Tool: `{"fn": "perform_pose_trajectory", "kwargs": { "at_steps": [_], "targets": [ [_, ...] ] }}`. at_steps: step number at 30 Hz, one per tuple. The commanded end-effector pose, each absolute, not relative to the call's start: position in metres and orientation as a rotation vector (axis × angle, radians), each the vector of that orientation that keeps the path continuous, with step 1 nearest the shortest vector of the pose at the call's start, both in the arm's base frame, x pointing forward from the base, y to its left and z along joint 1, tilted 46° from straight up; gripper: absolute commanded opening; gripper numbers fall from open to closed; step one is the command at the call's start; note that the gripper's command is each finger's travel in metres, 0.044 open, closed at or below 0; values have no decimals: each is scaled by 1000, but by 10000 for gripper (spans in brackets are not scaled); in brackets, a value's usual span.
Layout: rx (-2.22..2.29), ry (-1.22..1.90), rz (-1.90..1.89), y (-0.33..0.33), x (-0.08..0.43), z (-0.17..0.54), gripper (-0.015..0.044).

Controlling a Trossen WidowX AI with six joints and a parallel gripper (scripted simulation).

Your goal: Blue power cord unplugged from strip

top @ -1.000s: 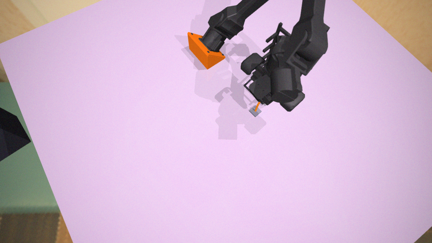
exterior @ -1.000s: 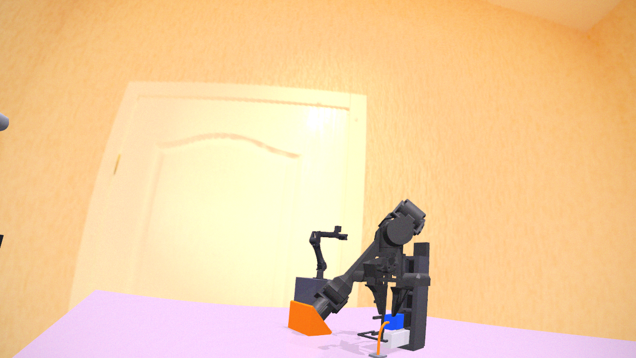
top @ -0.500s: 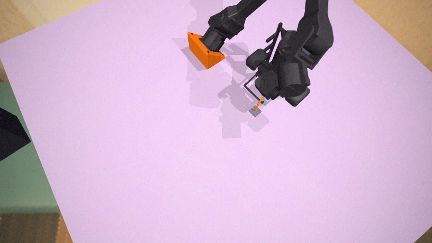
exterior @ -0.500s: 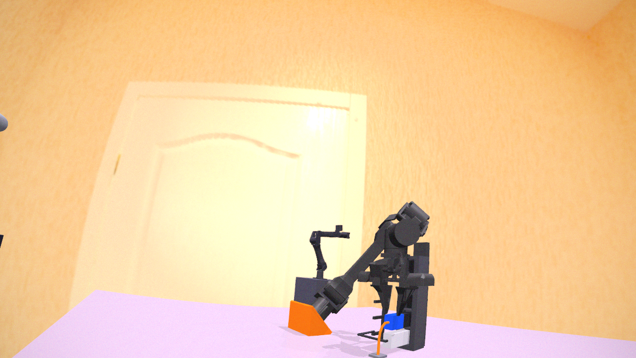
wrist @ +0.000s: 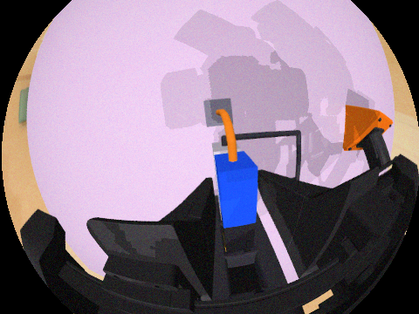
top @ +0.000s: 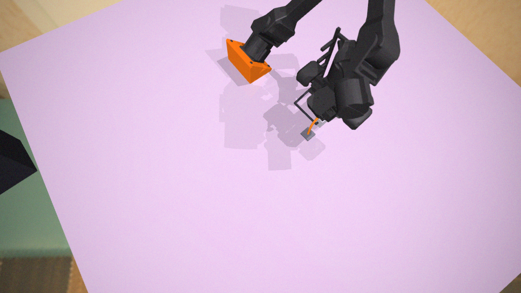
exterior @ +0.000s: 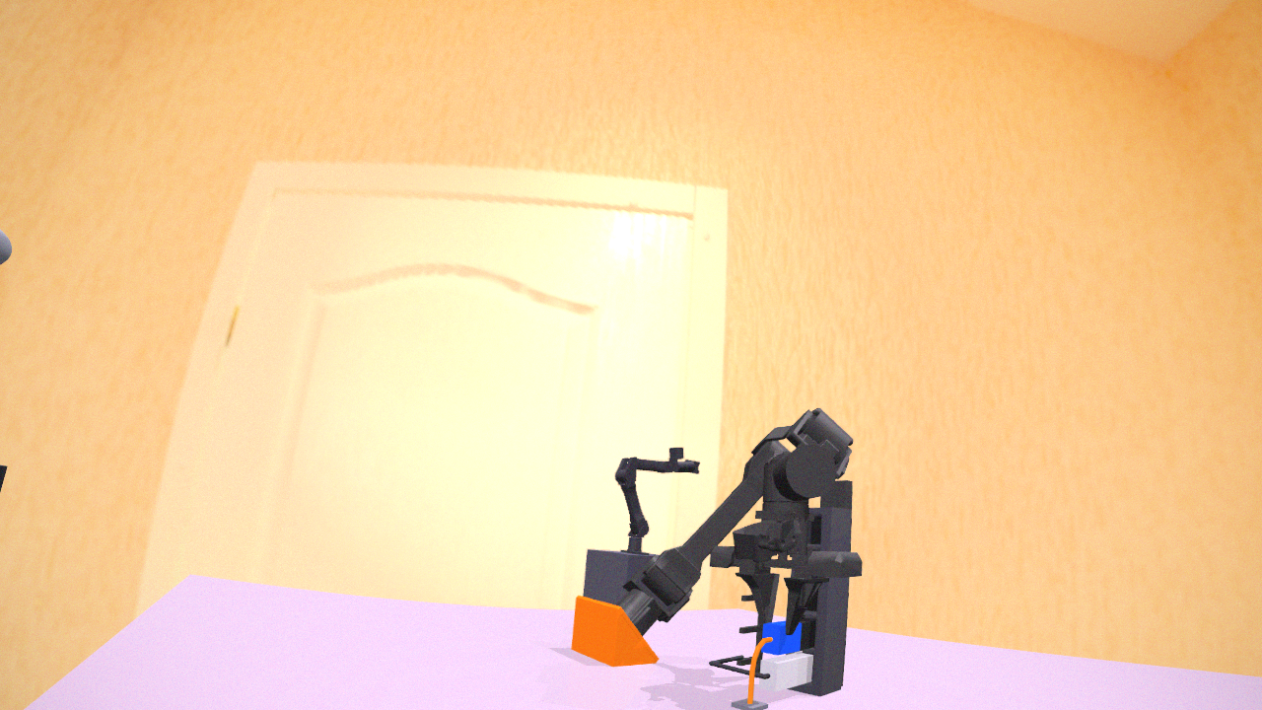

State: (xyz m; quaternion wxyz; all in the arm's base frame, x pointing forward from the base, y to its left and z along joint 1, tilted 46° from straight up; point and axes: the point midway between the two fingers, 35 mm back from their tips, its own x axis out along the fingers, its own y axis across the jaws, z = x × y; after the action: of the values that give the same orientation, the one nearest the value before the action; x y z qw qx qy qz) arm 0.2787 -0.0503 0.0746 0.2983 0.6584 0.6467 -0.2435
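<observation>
My gripper [wrist: 234, 180] [exterior: 777, 630] is partly open, with one fingertip on each side of the blue plug [wrist: 237, 192] [exterior: 782, 642]. Only thin gaps show beside the plug in the wrist view, and nothing is clamped. The plug sits at the white power strip [exterior: 785, 673], against a dark block behind it. An orange cord [wrist: 231, 135] [exterior: 752, 668] [top: 311, 125] runs from the plug to a small grey plate [wrist: 211, 117] [exterior: 748, 705] [top: 307, 136] on the table. In the top view my hand hides the plug and most of the strip. The plug's prongs are hidden.
A dark upright rack [exterior: 831, 583] stands right beside my hand. A thin black bar frame [wrist: 266, 134] [top: 303, 111] stands low beside the strip. The orange arm base [top: 246, 63] [exterior: 604, 631] [wrist: 361, 126] is farther off on the pale purple table [top: 182, 218].
</observation>
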Motion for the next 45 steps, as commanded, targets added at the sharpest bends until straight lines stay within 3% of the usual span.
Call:
{"fn": "perform_pose_trajectory", "kwargs": {
  "at_steps": [1,10,45],
  "targets": [
    [1749,1718,-647,-50,279,75,81],
    [1749,1718,-647,-50,279,75,2],
    [1752,1714,-652,-91,283,42,0]
  ]
}}
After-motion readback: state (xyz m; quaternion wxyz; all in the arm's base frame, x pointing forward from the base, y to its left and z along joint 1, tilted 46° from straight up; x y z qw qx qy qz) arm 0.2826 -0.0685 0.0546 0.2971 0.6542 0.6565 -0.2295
